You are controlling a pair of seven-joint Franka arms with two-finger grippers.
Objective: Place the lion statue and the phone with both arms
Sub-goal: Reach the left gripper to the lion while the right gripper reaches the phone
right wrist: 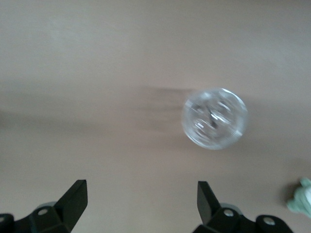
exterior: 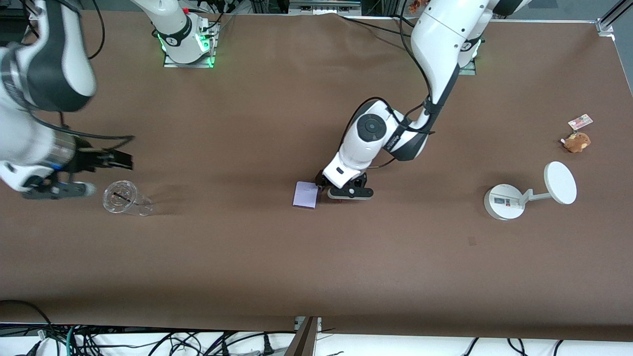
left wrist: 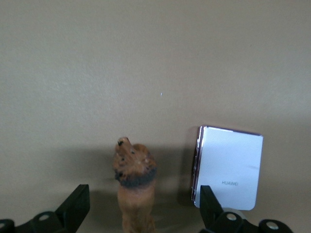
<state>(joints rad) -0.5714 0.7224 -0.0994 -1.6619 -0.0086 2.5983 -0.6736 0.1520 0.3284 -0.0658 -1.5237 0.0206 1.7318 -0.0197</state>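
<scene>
The lion statue (left wrist: 135,187), a small reddish-brown figurine with a dark collar, stands on the brown table between the fingers of my left gripper (left wrist: 143,211). The gripper is open and its fingers (left wrist: 75,208) stay apart from the statue. The phone (left wrist: 227,167), a flat pale lavender rectangle, lies flat right beside the statue. In the front view my left gripper (exterior: 346,192) is low at the table's middle and hides the statue, with the phone (exterior: 305,195) next to it. My right gripper (exterior: 81,189) is open and empty at the right arm's end.
A clear plastic cup (exterior: 123,199) stands upright beside my right gripper (right wrist: 141,201) and also shows in the right wrist view (right wrist: 214,118), with a grey-green plush (right wrist: 302,198) nearby. A white stand (exterior: 504,201) and an orange-brown plush toy (exterior: 576,142) sit toward the left arm's end.
</scene>
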